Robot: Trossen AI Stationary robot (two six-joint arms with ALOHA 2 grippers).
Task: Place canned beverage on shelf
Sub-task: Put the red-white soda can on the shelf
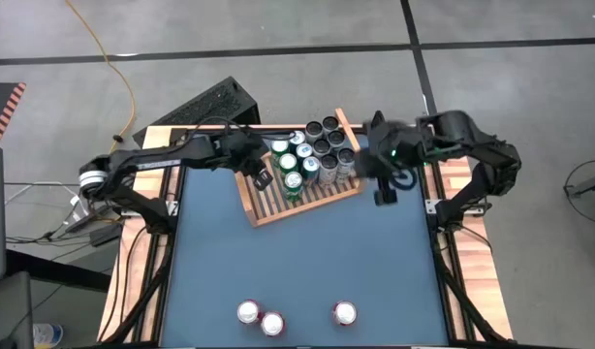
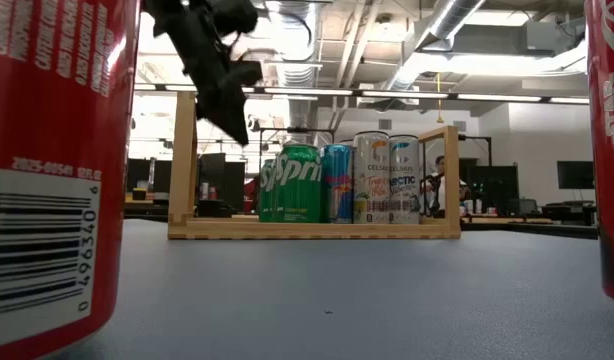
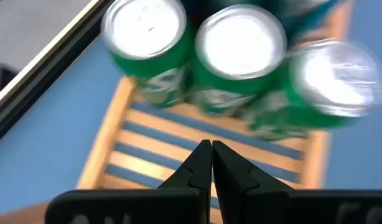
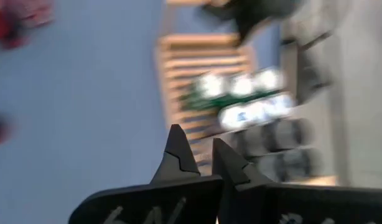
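The wooden shelf (image 1: 278, 202) lies slantwise at the table's far middle, holding several upright cans: green ones (image 1: 290, 165), dark-topped ones (image 1: 322, 136) and pale ones (image 1: 341, 163). In the low view the green (image 2: 292, 183), blue (image 2: 337, 182) and white (image 2: 387, 178) cans stand on its base board (image 2: 317, 229). My left gripper (image 1: 262, 177) hangs shut above the shelf's bare left slats (image 3: 153, 149), just short of three green cans (image 3: 241, 50). My right gripper (image 1: 385, 192) is shut, raised over the table beside the shelf's right end. Three red cans (image 1: 272, 323) stand at the near edge.
Two of the red cans loom at the low view's sides (image 2: 57, 170) (image 2: 609, 150). Bare blue tabletop (image 1: 307, 262) stretches between the shelf and the near cans. Wooden side boards (image 1: 142, 262) border the table. A black case (image 1: 215, 102) lies beyond the far edge.
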